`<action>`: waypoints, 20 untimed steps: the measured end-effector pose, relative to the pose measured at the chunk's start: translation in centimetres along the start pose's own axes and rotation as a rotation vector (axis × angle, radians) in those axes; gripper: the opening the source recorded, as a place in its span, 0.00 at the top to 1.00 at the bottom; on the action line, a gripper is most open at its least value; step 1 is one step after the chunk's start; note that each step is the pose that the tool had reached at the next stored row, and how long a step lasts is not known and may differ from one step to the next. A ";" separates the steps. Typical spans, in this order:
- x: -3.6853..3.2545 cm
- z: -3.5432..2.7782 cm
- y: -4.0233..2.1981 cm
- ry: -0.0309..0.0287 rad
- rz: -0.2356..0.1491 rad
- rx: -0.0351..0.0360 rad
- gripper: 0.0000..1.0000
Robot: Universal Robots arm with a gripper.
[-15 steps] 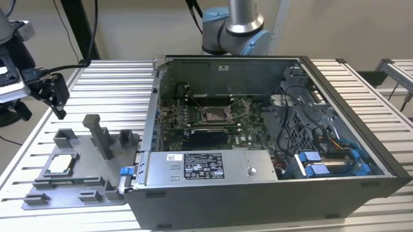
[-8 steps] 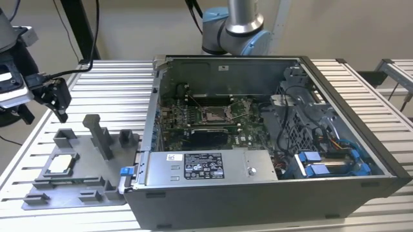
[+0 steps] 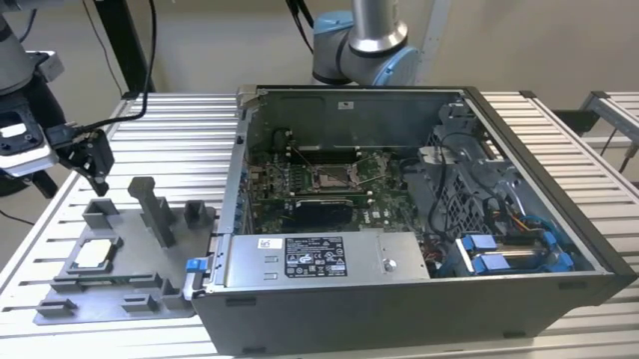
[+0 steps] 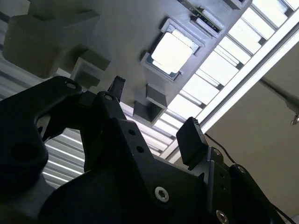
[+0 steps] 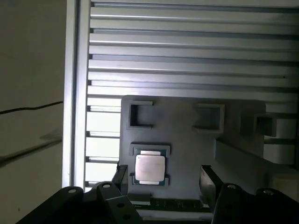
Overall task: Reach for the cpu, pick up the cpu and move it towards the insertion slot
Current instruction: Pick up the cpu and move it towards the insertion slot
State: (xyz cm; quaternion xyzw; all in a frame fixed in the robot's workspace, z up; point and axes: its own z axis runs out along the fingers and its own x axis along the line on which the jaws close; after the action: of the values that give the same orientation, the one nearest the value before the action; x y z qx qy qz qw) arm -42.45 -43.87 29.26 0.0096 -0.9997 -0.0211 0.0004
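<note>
The cpu (image 3: 92,254) is a pale silver square lying flat in a recess of the grey fixture plate (image 3: 120,303) on the exterior view's left. Both wrist views show the cpu (image 4: 172,51) (image 5: 150,169) too. My gripper (image 3: 95,176) hangs open in the air above the far end of the fixture, apart from the cpu, with nothing between its black fingers (image 4: 189,140). In the first wrist view the gripper (image 5: 163,179) straddles a space just beside the chip. The insertion slot (image 3: 333,177), a shiny square frame with a dark centre, sits on the green board inside the open computer case.
The open case (image 3: 399,299) stands on a ribbed metal table (image 3: 179,134), with its wall between fixture and socket. Grey upright blocks (image 3: 155,209) rise from the fixture near the cpu. A power supply (image 3: 314,258) and blue-cabled drive bays (image 3: 499,254) fill the case's near side.
</note>
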 end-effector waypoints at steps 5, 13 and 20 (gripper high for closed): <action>0.10 0.85 -0.12 0.0003 0.000 0.0001 0.00; 0.76 1.98 -1.04 0.0004 0.002 -0.0001 0.00; 0.93 3.15 -1.71 -0.0002 0.020 0.0000 0.00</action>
State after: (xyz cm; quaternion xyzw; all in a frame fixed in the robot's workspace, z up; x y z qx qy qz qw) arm -43.35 -45.46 26.04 -0.0006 -0.9998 -0.0211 0.0005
